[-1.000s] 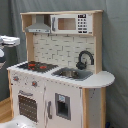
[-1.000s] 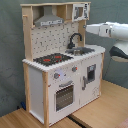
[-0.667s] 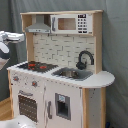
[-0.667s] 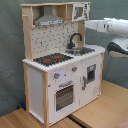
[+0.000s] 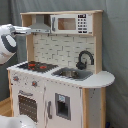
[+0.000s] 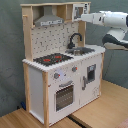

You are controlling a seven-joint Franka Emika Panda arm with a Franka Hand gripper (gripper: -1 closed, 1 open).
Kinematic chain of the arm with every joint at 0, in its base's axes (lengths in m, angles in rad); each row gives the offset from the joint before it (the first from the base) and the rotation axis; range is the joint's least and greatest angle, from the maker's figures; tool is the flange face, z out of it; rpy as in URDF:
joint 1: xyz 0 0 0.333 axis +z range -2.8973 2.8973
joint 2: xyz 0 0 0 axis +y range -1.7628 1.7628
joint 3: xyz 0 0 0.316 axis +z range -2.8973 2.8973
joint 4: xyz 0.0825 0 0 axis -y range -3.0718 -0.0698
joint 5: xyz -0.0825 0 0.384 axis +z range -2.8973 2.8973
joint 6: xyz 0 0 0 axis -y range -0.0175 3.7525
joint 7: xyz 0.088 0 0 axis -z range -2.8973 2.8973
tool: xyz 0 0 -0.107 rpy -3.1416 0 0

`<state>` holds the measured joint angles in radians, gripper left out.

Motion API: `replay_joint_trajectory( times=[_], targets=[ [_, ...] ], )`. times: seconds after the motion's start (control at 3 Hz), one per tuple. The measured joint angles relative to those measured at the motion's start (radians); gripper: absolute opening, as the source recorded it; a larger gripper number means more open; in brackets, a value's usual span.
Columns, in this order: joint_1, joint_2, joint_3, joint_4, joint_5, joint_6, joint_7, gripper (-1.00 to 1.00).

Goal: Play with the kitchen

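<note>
Arm has risen to upper-shelf height since 1.0 s ago | pincer (image 6: 79,18) in front of the kitchen (image 6: 62,65), opening cannot be told | kitchen stands on wooden floor (image 6: 107,107), grey hood (image 5: 40,25) above stovetop (image 5: 36,65)
</note>
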<state>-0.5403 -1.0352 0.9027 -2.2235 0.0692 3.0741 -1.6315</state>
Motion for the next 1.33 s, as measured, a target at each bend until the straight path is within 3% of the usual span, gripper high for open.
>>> replay_joint_trajectory(
  times=[0.67, 1.33],
  targets=[
    [-0.020, 0.133, -0.051, 0.024, 0.000, 0.010, -0.140, 1.00],
    [-0.061, 0.271, -0.053, 0.024, 0.000, 0.015, -0.280, 1.00]
  ],
)
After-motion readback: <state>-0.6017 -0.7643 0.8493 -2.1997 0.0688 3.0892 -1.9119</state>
